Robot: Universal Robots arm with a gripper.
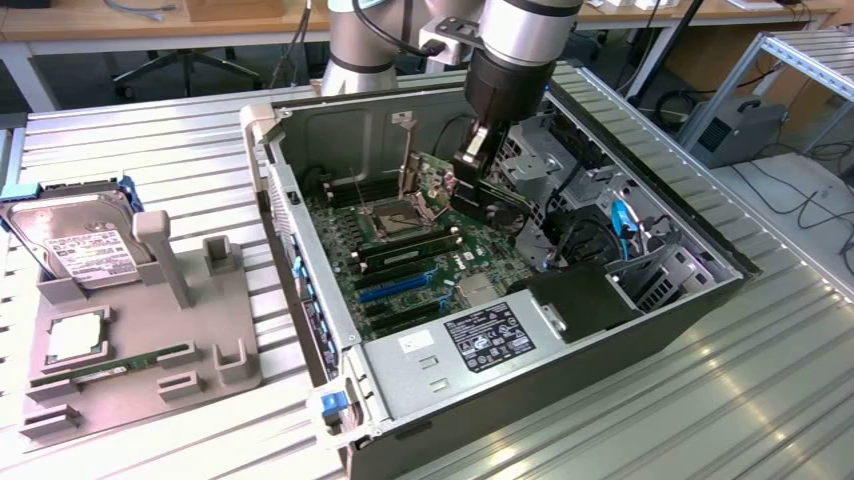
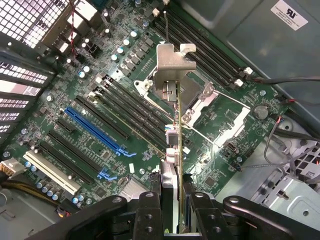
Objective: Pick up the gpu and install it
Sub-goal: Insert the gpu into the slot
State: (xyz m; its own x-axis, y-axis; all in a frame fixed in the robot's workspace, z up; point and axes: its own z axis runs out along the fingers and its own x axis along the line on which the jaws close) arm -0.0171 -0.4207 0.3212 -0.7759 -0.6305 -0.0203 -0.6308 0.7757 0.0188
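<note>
Black fingers (image 2: 150, 215) of the gripper (image 2: 172, 212) clamp the gpu (image 2: 176, 145) edge-on, its silver bracket (image 2: 172, 65) leading, above the motherboard (image 2: 225, 120) inside the open computer case (image 1: 300, 250). The card hangs over the processor socket (image 2: 197, 97), well apart from the blue slot (image 2: 95, 131) and the black slots beside it. To do this well, keep the board upright, line its bottom edge along the chosen slot, and hold the bracket toward the case's rear wall. On the grey tray (image 1: 134, 385) outside rest a hard drive (image 1: 80, 245) and a memory stick (image 1: 114, 367).

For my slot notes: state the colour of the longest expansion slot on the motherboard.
Blue; the longest expansion slot shows best in the wrist view.
</note>
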